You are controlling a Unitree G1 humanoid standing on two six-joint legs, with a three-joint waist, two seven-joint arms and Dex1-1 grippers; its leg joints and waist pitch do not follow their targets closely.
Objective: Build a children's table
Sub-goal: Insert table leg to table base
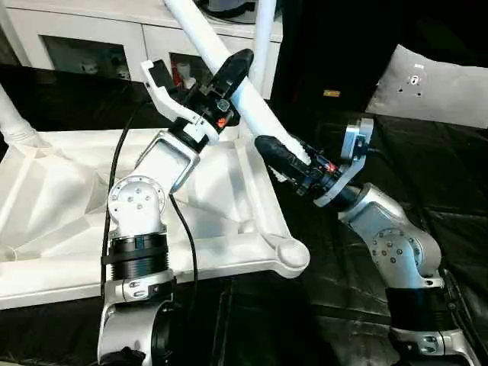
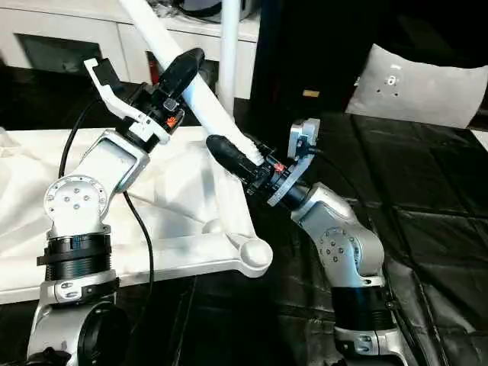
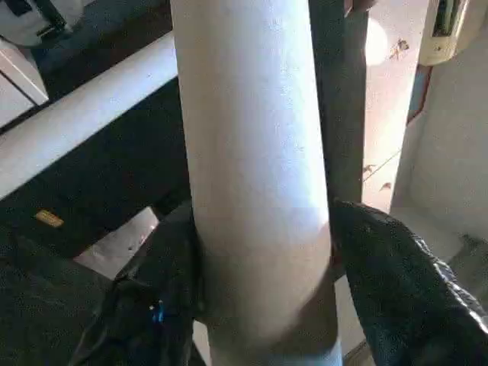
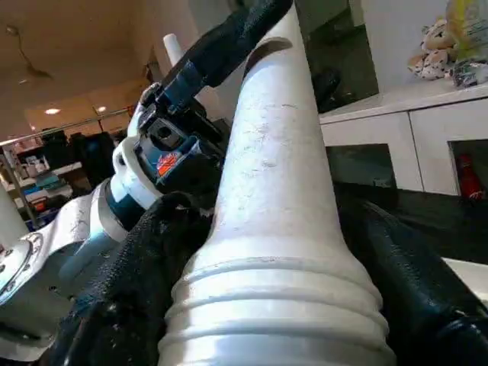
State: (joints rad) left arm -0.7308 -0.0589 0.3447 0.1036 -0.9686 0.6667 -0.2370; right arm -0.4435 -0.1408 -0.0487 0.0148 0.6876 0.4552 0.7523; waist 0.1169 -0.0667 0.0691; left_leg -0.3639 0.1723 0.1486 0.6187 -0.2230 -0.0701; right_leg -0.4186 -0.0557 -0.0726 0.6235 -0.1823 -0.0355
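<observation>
The white table top (image 1: 61,191) lies upside down at the left, ribbed underside up, with a round corner socket (image 1: 293,255) nearest me. One white leg (image 1: 264,38) stands upright at its far corner, and another leg (image 1: 11,118) rises at the far left. A third leg (image 1: 255,107) slants in the air above the top's right edge. My left gripper (image 1: 238,65) is shut on its shaft, fingers (image 3: 145,305) pressed against both sides. Lower down, my right gripper (image 1: 278,156) is shut on the leg's ridged thick end (image 4: 274,305).
A white cabinet (image 1: 84,38) with glass doors runs along the back. A grey cushion (image 1: 435,84) lies at the back right. Black sheeting (image 1: 457,191) covers the floor to the right of the table top.
</observation>
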